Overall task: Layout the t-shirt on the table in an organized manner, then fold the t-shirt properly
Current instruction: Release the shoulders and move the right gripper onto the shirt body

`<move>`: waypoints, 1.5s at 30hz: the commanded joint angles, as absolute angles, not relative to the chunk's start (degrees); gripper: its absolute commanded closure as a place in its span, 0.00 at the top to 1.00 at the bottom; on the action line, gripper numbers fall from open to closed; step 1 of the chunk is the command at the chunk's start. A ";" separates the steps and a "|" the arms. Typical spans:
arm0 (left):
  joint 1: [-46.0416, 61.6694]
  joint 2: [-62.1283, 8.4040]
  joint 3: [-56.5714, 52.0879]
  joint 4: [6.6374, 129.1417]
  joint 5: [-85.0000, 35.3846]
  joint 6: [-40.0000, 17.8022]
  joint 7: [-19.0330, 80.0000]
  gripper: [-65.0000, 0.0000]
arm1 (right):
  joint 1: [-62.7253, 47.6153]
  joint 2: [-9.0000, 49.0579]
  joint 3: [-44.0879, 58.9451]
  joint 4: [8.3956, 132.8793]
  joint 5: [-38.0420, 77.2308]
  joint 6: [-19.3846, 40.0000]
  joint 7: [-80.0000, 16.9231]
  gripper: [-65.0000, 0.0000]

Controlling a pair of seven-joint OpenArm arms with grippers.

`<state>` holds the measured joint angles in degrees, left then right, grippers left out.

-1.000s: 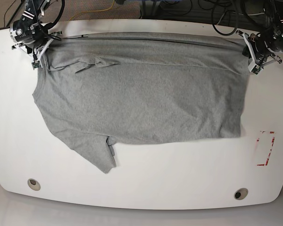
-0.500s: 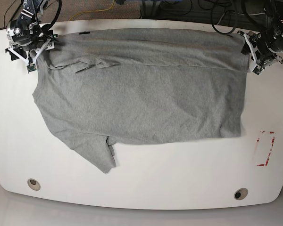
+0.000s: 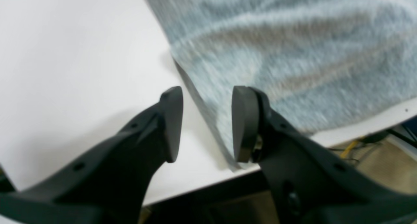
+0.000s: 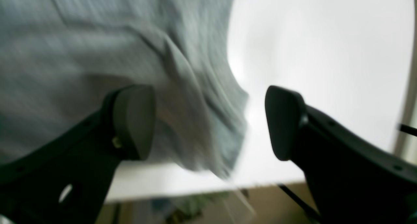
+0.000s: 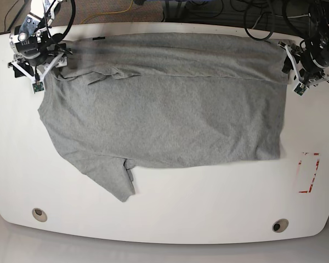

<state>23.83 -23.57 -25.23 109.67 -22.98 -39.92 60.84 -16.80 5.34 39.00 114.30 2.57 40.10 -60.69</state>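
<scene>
Robotics lab: white table (image 5: 170, 219), cable tangle (image 5: 219, 10) behind, carpeted floor (image 5: 98, 8).

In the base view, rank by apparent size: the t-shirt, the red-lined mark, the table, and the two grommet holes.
1. table
2. t-shirt
3. red-lined mark
4. The left grommet hole and right grommet hole look alike, so they share last place.

Bare table (image 5: 170, 213) lies open outward of each gripper; the shirt (image 5: 164, 115) covers the span between them.
</scene>
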 commanded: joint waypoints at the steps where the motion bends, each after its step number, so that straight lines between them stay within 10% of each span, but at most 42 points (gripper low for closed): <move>1: 23.16 -24.75 -25.71 110.81 -23.25 -39.87 60.44 0.36 | -15.43 5.85 39.08 115.30 4.53 40.00 -61.32 0.76; 45: 19.82 -24.66 -25.71 110.46 -22.90 -39.87 60.44 0.36 | -9.45 -1.27 30.29 105.80 9.71 40.00 -66.51 0.64</move>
<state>20.03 -23.81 -25.23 109.71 -22.65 -39.92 60.90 -9.91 -1.61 30.26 105.12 9.26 40.05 -67.53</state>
